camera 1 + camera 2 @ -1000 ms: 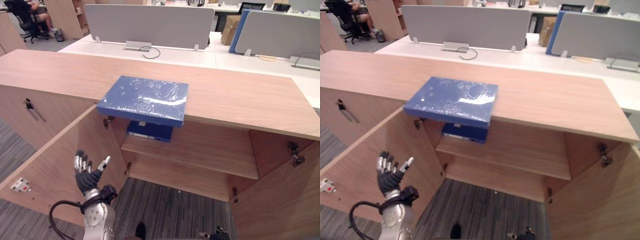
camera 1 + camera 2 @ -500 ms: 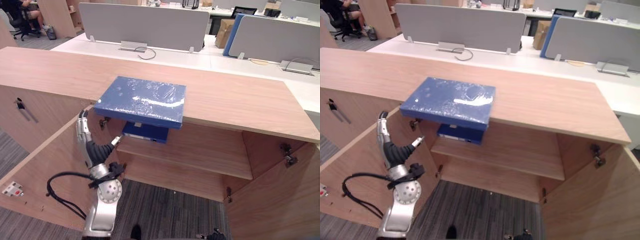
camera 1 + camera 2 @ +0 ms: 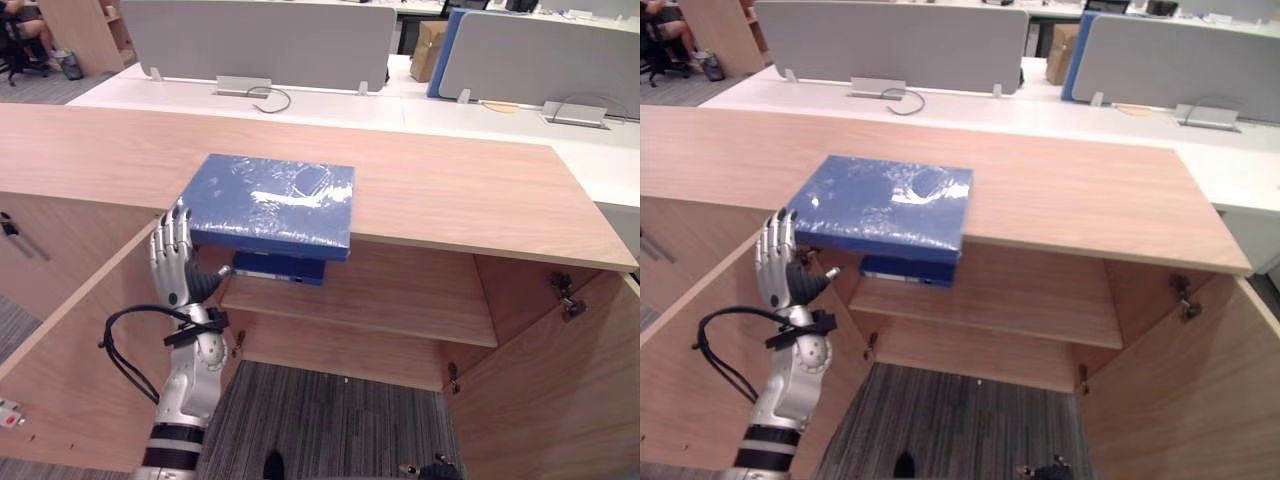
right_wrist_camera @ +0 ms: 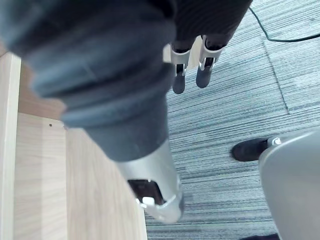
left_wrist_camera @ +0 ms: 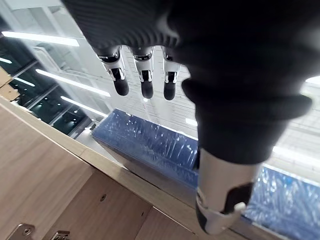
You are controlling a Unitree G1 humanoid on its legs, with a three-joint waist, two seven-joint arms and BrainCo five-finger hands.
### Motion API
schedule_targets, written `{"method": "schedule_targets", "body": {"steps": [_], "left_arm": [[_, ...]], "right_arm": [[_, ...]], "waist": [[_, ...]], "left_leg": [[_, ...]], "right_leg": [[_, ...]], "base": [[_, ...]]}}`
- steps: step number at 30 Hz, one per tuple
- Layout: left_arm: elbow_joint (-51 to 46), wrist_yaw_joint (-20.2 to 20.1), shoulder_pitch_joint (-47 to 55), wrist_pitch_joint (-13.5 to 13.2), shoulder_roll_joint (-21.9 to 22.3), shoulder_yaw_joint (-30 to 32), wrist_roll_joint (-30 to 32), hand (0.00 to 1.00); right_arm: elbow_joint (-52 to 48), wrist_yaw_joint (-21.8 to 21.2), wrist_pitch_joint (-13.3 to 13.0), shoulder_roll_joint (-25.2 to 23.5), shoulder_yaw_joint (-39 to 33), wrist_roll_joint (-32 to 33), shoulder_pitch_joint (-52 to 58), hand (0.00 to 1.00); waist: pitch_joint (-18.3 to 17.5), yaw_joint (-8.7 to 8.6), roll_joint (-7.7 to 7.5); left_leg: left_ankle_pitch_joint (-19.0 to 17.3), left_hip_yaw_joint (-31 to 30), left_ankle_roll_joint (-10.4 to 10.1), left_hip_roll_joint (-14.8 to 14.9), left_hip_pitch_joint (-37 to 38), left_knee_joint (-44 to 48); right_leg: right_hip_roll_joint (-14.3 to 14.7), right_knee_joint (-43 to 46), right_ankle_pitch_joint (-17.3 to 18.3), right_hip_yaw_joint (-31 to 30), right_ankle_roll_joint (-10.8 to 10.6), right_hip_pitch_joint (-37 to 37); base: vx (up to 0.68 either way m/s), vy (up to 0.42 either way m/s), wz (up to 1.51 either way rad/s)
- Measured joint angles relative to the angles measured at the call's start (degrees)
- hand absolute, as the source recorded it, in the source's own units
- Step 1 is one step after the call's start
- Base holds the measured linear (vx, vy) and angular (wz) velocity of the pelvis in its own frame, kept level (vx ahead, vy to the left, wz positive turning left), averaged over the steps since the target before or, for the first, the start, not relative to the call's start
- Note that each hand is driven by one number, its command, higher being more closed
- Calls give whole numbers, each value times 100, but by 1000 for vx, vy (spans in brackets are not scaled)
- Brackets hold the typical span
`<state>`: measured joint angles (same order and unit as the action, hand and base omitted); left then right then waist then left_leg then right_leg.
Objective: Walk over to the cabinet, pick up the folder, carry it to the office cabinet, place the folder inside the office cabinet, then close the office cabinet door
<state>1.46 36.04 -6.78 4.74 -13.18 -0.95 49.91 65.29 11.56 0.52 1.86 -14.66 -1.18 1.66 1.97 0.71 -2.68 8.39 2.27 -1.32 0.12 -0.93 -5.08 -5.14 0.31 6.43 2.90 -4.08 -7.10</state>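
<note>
A blue folder (image 3: 270,200) in shiny plastic wrap lies flat on the wooden cabinet top (image 3: 450,190), its near edge hanging over the open compartment. My left hand (image 3: 172,262) is raised just left of the folder's near left corner, fingers straight and pointing up, open and holding nothing. In the left wrist view the folder (image 5: 150,145) lies just past the fingertips (image 5: 145,87), apart from them. My right hand (image 4: 178,82) hangs low over the carpet beside a wooden panel, its fingers straight and empty.
Both cabinet doors stand open: the left door (image 3: 90,340) beside my left arm, the right door (image 3: 560,400) at the lower right. A second blue folder (image 3: 280,270) lies on the inner shelf (image 3: 400,300). White desks with grey dividers (image 3: 260,40) stand behind.
My left hand has risen from low beside the open left door up to the folder's near left corner. The whole view has shifted as the camera moved; the folder stays put.
</note>
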Motion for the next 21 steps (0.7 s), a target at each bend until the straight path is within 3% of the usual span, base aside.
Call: {"method": "schedule_targets", "body": {"steps": [11,21], "left_arm": [[882,-212,-677,83,-471,-247,417,0],[1716,-388,-1144,81,-922,-482,594,0]], "right_arm": [[23,-26,-4,136,-226,-1,-98,0],[23,-84,-11,206,-455,-1,-123,0]], "waist": [[36,-79,153],[34,-117,148]], "left_leg": [[-33,-5,-30,0,66,-28],[-59,1,23,-78,66,-1]], "right_leg": [[-20,16,-2,-4,18,-1],[-88,-40,5,-4,26,-23]], "base": [[-18,3,-2],[3,1,0]]}}
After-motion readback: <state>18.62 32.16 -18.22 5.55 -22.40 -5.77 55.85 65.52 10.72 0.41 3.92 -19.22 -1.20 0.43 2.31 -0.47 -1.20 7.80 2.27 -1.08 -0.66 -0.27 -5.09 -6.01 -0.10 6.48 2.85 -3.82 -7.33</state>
